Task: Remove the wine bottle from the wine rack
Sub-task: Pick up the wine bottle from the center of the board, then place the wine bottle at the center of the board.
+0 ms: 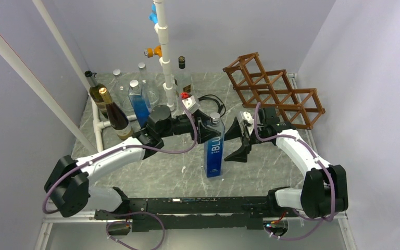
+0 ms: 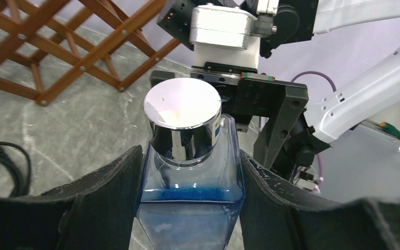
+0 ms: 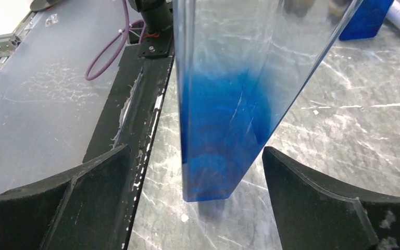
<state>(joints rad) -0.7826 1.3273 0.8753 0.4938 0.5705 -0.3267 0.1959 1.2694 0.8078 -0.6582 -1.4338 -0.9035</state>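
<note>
Arm bases: both sit on a black rail (image 1: pixel 187 205) at the near edge, closest to the overhead view.
Writing: "BLU" in white capitals runs down the blue lower half of the wine bottle (image 1: pixel 214 151). A smaller line beside it is too small to read.
Bottle position: upright on the grey marbled table (image 1: pixel 161 172), about mid-table. It is well apart from the wine rack (image 1: pixel 273 91), which stands at the rear right.
Left gripper (image 2: pixel 190 177): clenched on the bottle's shoulders just under the cap (image 2: pixel 182 104), with a black finger (image 2: pixel 114 182) pressed to the glass on each side.
Right gripper (image 3: pixel 197 153): released. Its fingers (image 3: pixel 317 203) are spread to the right of the bottle's lower body, short of it, and there is no contact.
Bottle vs pincers: it stands between the two, with the left reaching in high from the left and the right lower down from the right.
Bottle appearance: tall, square-sectioned clear glass. The blue is deep at the base and fades to clear higher up, and the wide round cap is mirror-silver.
Rack appearance: reddish-brown wooden open frame with its cells set diamond-wise.
Rear left: several other bottles (image 1: pixel 112 112) stand beside a white pipe post (image 1: pixel 164 52).
</note>
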